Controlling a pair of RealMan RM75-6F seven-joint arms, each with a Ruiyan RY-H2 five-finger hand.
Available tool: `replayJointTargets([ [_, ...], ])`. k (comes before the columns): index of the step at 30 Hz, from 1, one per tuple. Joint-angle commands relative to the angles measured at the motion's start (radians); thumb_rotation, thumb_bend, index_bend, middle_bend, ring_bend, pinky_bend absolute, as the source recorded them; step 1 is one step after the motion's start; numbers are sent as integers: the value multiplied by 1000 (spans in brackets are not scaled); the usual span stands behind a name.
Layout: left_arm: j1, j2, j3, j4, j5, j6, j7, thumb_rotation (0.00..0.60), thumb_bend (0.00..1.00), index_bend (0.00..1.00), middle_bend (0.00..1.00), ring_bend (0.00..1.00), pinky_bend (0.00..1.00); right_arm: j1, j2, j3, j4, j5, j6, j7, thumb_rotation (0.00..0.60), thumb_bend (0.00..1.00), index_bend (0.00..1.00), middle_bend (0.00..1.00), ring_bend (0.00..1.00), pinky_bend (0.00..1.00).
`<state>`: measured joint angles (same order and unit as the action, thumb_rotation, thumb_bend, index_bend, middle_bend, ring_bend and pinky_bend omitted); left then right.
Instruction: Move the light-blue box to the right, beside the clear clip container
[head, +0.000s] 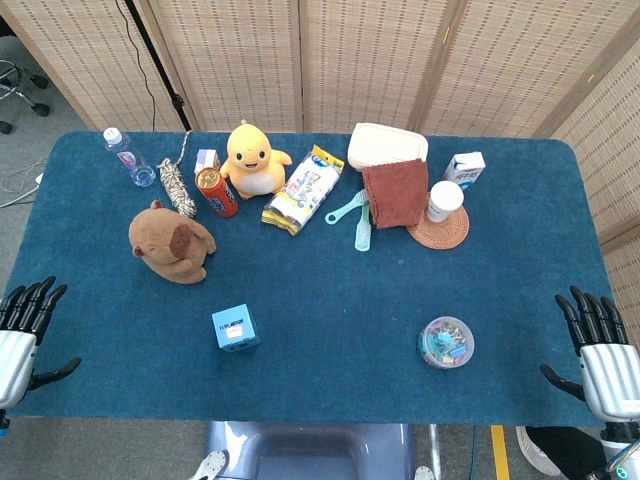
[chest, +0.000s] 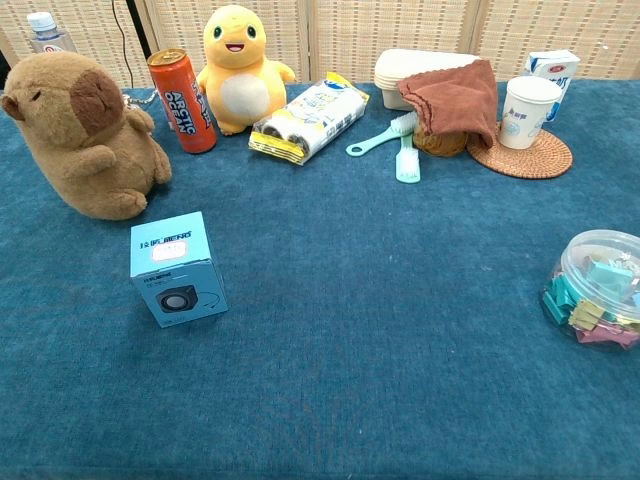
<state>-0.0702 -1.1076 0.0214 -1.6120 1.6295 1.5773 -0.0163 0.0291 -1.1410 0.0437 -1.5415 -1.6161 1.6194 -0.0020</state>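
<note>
The light-blue box (head: 235, 327) (chest: 177, 269) stands upright on the blue tablecloth, left of centre near the front edge. The clear clip container (head: 446, 342) (chest: 597, 289), round and full of coloured clips, sits well to its right. My left hand (head: 22, 335) hangs at the table's front left corner, fingers spread, holding nothing. At the front right corner my right hand (head: 600, 355) is likewise spread and empty. Both hands are far from the box and absent from the chest view.
A brown capybara plush (head: 171, 241) (chest: 87, 132) sits just behind the box. Further back stand an orange can (head: 216, 191), yellow duck plush (head: 254, 159), wipes pack (head: 304, 188), two teal brushes (head: 355, 215), brown cloth (head: 395, 192), cup on a coaster (head: 442, 205), milk carton (head: 465, 168) and bottle (head: 128, 156).
</note>
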Motion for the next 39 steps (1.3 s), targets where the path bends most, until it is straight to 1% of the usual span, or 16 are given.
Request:
replayJointTargets([
  [1,0,-1,0,1,1,-1,0,600,0,0,0,0,0,6,36,2,-36,6,-20,22,600,0,0,0,0,0],
  [6,-6,-3,0,6,4,-12,-5,600,0,0,0,0,0,7,39,-2,-41,6,-26,22,600,0,0,0,0,0],
  [10,-35,-3,3,6,18,-55,-42,600,0,0,0,0,0,5,50,-2,-52,7,-25,32,600,0,0,0,0,0],
  [13,-89,-2,9,-6,55,-125,-104,600,0,0,0,0,0,2,57,0,-59,7,-18,42,600,0,0,0,0,0],
  [14,-116,3,14,-15,68,-164,-127,600,0,0,0,0,0,1,59,0,-59,8,-17,47,600,0,0,0,0,0],
  [17,-168,7,15,-34,80,-241,-144,600,0,0,0,0,0,0,61,1,-56,10,-17,51,600,0,0,0,0,0],
  [23,-240,-31,-3,-85,65,-350,-86,600,0,0,0,0,0,6,52,2,-44,0,-19,38,600,0,0,0,0,0],
  [26,-275,-62,-17,-103,49,-403,-36,600,0,0,0,0,0,7,47,-1,-43,-2,-24,30,600,0,0,0,0,0],
  [29,-314,-103,-35,-115,14,-465,17,600,0,0,0,0,0,8,47,-2,-45,0,-30,29,600,0,0,0,0,0],
  [34,-384,-186,-71,-105,-60,-571,79,600,0,0,0,0,0,7,51,1,-46,6,-28,39,600,0,0,0,0,0],
  [39,-426,-247,-97,-85,-132,-638,108,600,0,0,0,0,0,7,57,4,-47,12,-29,52,600,0,0,0,0,0],
])
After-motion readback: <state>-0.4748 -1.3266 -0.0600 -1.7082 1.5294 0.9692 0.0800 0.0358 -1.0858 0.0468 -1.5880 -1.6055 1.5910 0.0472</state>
